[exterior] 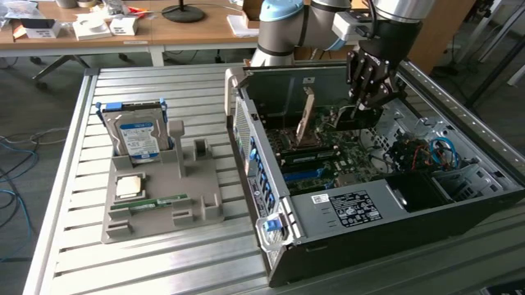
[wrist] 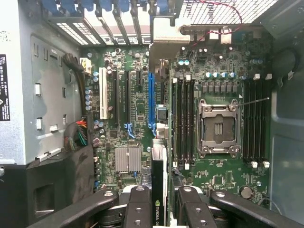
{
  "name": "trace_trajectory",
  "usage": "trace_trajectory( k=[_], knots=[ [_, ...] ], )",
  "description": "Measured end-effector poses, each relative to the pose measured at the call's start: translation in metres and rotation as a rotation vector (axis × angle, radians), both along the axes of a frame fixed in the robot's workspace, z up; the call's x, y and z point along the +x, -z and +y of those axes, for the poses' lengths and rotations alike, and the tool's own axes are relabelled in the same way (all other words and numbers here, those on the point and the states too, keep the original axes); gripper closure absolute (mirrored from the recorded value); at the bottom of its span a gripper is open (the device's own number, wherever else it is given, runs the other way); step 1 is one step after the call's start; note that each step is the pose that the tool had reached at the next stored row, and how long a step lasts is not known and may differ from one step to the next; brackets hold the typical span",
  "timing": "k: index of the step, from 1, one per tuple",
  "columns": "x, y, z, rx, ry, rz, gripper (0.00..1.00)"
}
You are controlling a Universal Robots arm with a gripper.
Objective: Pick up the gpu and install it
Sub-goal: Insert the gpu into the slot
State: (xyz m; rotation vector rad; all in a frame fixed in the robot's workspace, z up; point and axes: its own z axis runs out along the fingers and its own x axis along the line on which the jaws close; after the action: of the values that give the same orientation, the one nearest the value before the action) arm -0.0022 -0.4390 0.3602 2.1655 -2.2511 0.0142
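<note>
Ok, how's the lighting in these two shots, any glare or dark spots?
Exterior view: soft, even light, a mild sheen on the slatted metal table, the computer case interior dimmer. Wrist view: the motherboard evenly lit, the perforated case panel glaring bright, the black shroud sunk in shadow.

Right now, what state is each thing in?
gripper: shut on the gpu.
gpu: held on edge over the motherboard.
computer case: on its side, open.
hard drive: upright in the holder.
memory stick: flat in the holder.
</note>
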Motion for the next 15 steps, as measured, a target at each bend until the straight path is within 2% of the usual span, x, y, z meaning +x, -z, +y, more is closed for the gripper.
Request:
trace_trajectory(
  k=[15],
  knots=[
    [-0.001, 0.0048, -0.0003, 0.0, -0.001, 0.0, 0.74]
  ],
)
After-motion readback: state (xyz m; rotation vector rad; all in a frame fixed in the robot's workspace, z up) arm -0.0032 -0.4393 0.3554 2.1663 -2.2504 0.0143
